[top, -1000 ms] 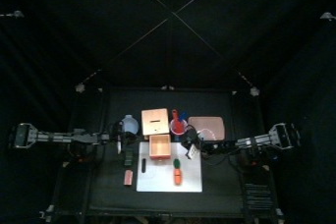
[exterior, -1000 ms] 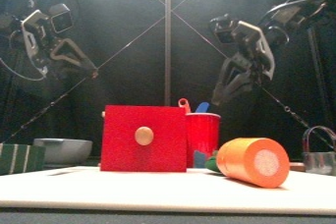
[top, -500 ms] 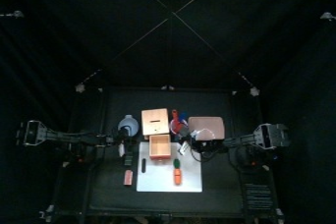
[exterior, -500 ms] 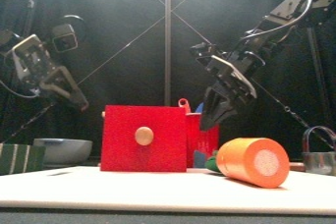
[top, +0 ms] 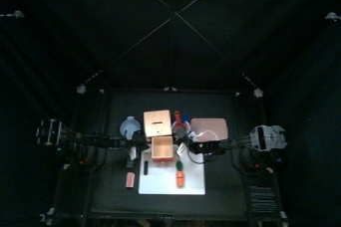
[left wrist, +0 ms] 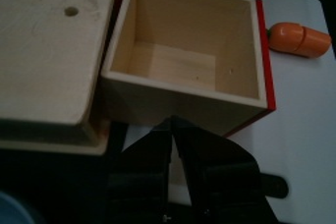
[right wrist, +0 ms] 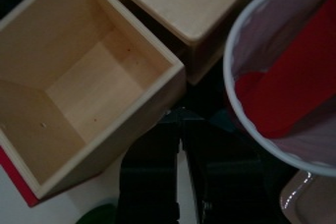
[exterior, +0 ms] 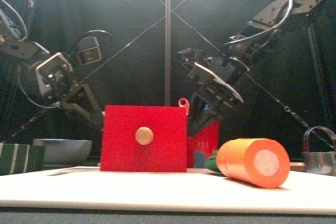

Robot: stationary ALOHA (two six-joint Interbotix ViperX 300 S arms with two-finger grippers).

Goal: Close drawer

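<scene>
Fingers [left wrist: 172, 147] of the left arm part narrowly and the right's [right wrist: 178, 159] nearly meet beside one open drawer [left wrist: 187, 51].

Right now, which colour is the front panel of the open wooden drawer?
Red; the front view shows the drawer's panel best.

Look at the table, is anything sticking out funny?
Yes. The drawer is pulled right out of its wooden box, open and empty inside. In the front view, an orange toy carrot lies on its side.

The drawer [left wrist: 184, 56] is pale matt wood, its front [exterior: 144, 139] painted smooth red.
</scene>
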